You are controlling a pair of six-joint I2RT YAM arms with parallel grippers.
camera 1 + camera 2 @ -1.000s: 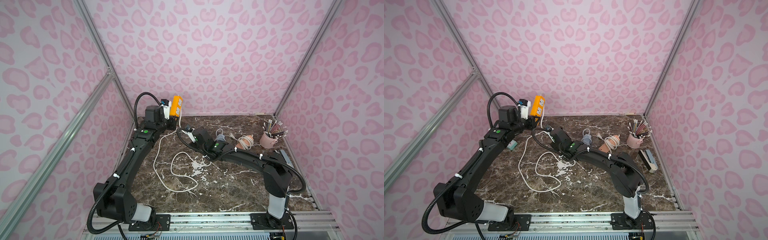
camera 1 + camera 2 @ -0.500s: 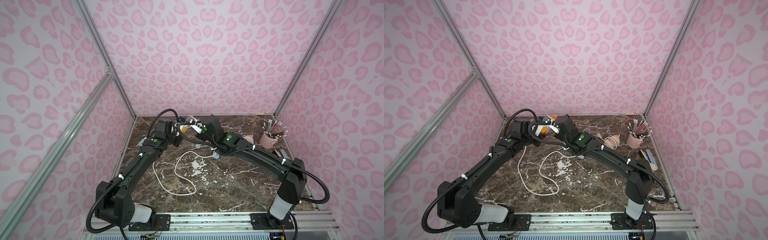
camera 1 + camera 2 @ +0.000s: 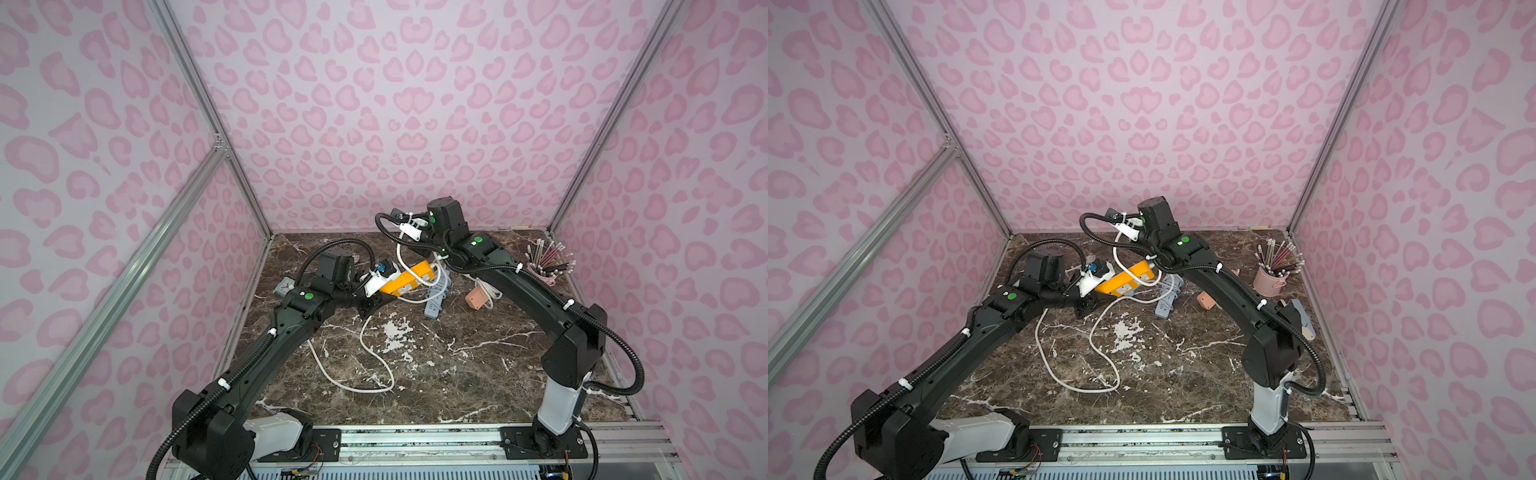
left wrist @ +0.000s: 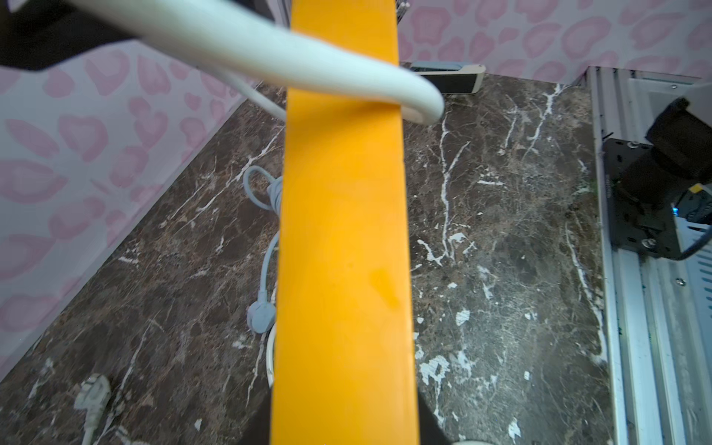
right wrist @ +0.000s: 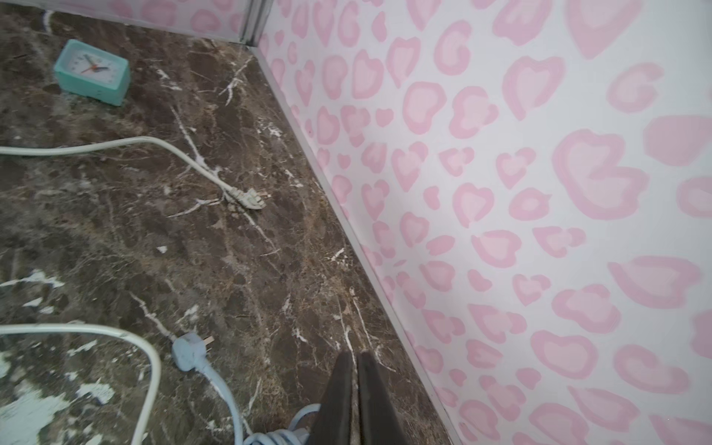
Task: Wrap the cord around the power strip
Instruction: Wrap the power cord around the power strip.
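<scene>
The orange power strip (image 3: pixel 409 279) (image 3: pixel 1126 279) hangs tilted above the marble table, and my left gripper (image 3: pixel 383 291) (image 4: pixel 343 431) is shut on its near end. Its white cord (image 3: pixel 374 376) (image 4: pixel 308 57) crosses over the strip's far end, rises in a loop to my right gripper (image 3: pixel 415 245) (image 5: pixel 354 366), then trails in loose curves across the table. The cord's plug (image 5: pixel 250 198) lies by the back wall. The right gripper's fingers (image 5: pixel 341 385) are shut on the white cord.
A blue-grey power strip (image 3: pixel 434 305) with its own cord lies under the orange one. A peach block (image 3: pixel 476 297) and a pink cup of pencils (image 3: pixel 544 270) stand to the right. A teal clock (image 5: pixel 92 73) sits at the back left. A stapler (image 3: pixel 1302 320) lies by the right wall.
My left gripper has brought the strip from upright in the back left corner down toward the middle. My right gripper rose higher to the back, past the strip's far end.
</scene>
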